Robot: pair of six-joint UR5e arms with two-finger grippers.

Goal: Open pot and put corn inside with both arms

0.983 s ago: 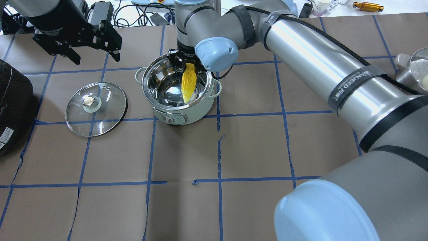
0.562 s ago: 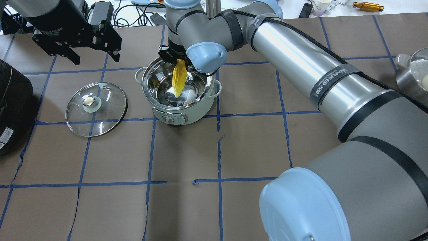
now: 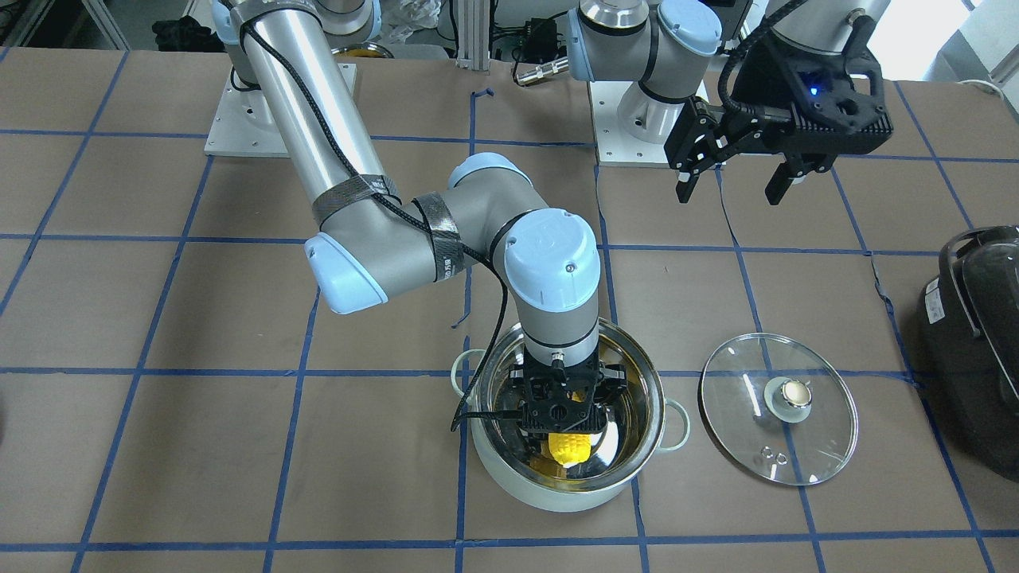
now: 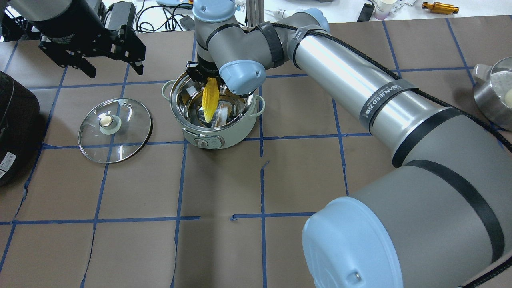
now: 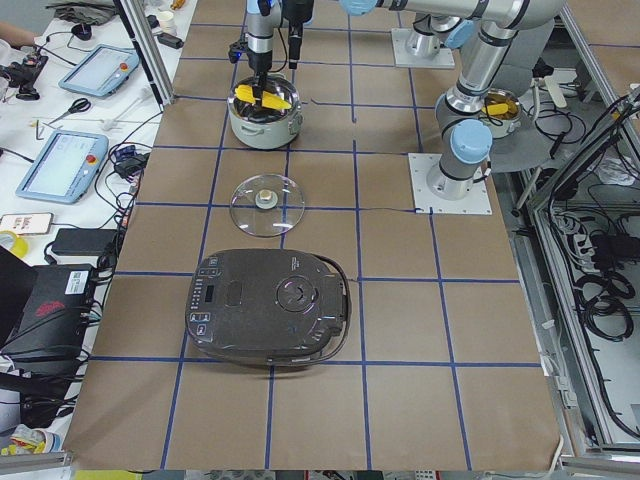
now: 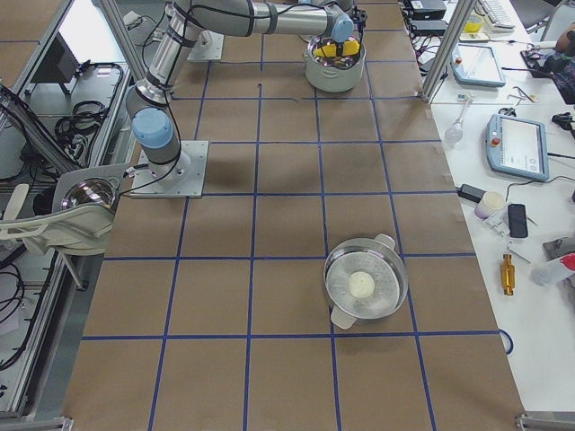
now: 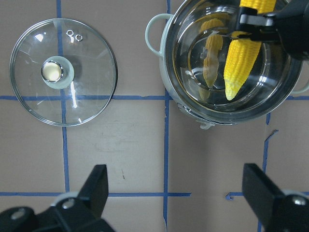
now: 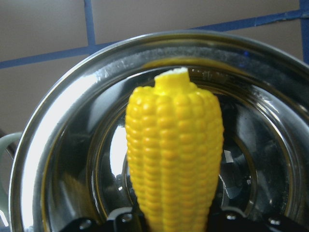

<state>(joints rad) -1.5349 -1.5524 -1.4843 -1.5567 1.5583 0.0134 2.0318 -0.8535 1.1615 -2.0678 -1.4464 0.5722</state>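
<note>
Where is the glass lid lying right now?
In the overhead view the glass lid lies flat on the table, left of the pot, between it and the black appliance.

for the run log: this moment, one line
right gripper shut on corn, tip inside pot | left gripper open | lid on table

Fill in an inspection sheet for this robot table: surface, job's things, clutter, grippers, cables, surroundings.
Surface: table covered in brown paper with a blue tape grid; a few small tears.
Job's things: pot open; lid flat on the table beside it, knob up; corn tip down inside the pot, not yet released.
Clutter: black cooker at one end; steel pan holding a white ball at the other.
Grippers: right gripper shut on the corn; left gripper open, empty, above the table.
Cables: black cable strapped along the right arm; loose bundle beyond the far edge.
Surroundings: side benches with tablets.
</note>
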